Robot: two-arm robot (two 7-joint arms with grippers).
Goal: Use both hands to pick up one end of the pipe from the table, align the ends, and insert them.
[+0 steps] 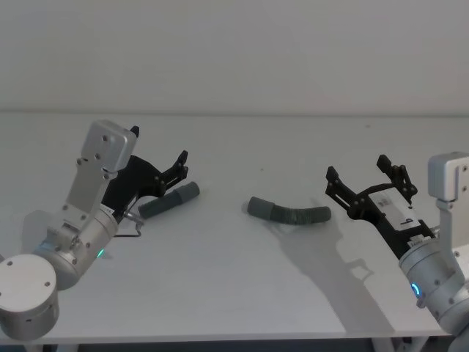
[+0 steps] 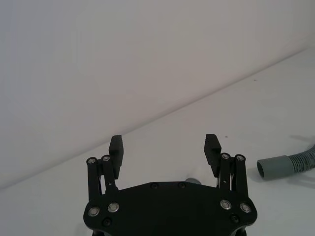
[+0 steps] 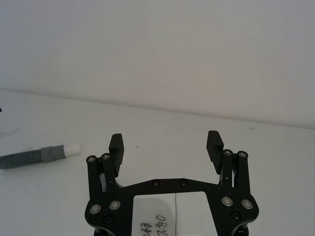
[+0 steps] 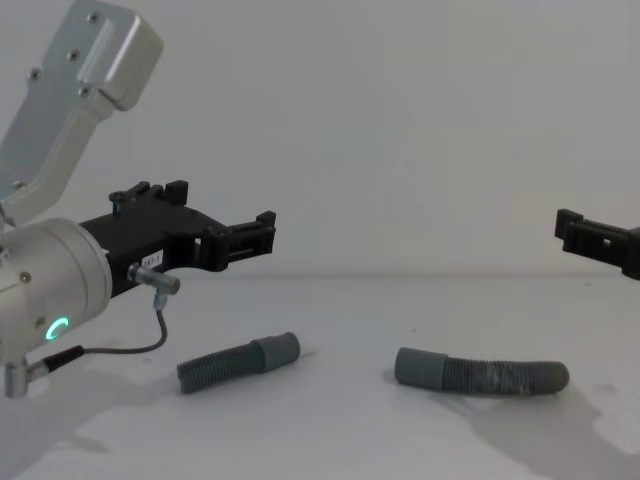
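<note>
Toward table (image 1: 234, 293) left edge: shorter hose (image 1: 170, 202) just under wide-open left gripper (image 1: 182, 166); longer hose (image 1: 289, 211) mid-table, apart from wide-open right gripper (image 1: 357, 170).

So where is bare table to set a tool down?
Free: the gap between shorter hose and longer hose, and the table strip in front of both. Crowded: the shorter hose, under the open left claw. The open right claw hangs beside the longer hose.
</note>
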